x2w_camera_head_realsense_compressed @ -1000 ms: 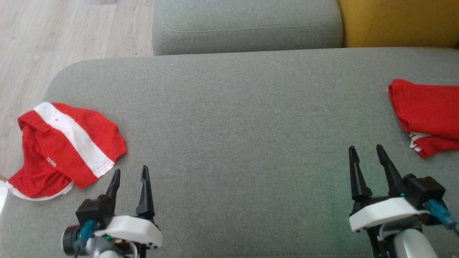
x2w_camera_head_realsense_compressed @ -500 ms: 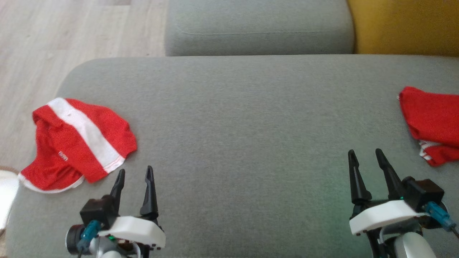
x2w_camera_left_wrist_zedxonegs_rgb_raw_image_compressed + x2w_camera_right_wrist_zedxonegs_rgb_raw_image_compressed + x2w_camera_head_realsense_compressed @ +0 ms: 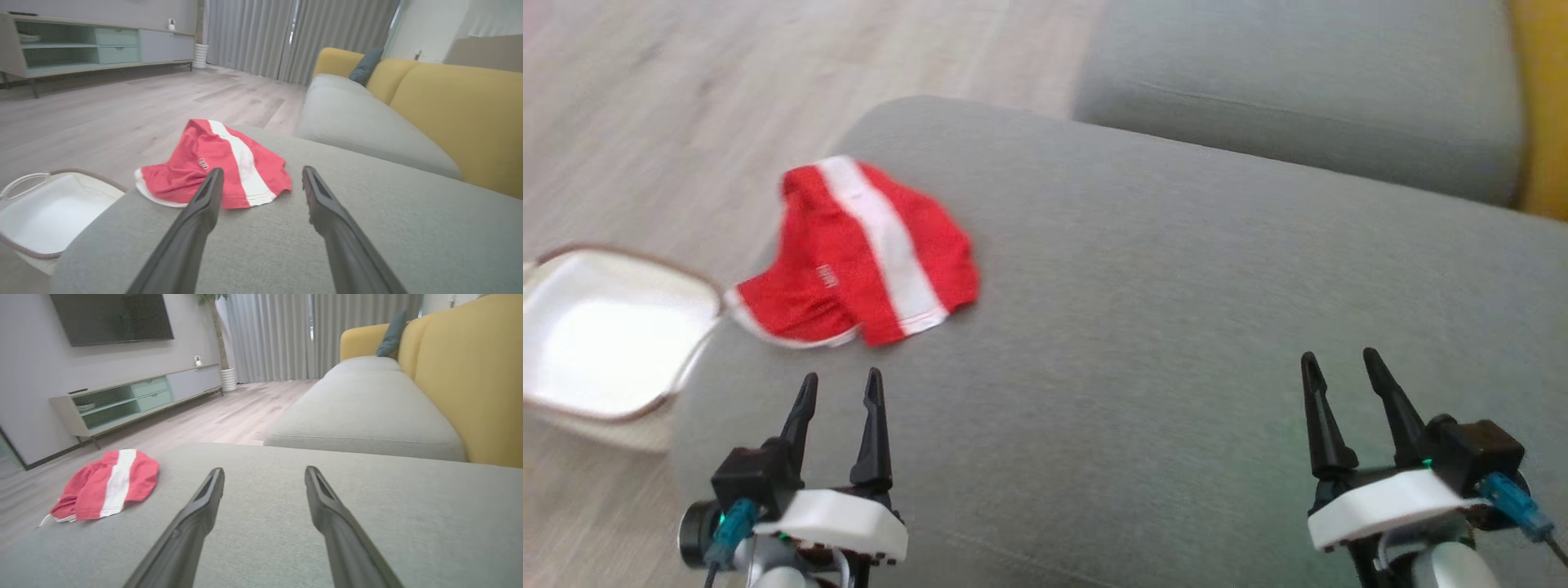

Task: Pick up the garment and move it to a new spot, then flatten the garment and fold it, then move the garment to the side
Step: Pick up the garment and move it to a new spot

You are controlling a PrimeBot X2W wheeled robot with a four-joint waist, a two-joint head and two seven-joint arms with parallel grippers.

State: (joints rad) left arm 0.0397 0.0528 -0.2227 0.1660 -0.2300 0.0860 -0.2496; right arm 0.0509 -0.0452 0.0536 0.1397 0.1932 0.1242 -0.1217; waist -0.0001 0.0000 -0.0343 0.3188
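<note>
The garment (image 3: 866, 253), crumpled red mesh with a white stripe, lies at the left end of the grey woven sofa cushion (image 3: 1176, 327), near a white basket (image 3: 596, 351) on the pale wood floor (image 3: 686, 82). The left fingers (image 3: 874, 433) and right fingers (image 3: 1319, 425) are spread wide and empty.

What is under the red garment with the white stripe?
The grey seat cushion lies under the red garment, near the cushion's corner. Whatever is between its crumpled folds is covered and cannot be seen.
</note>
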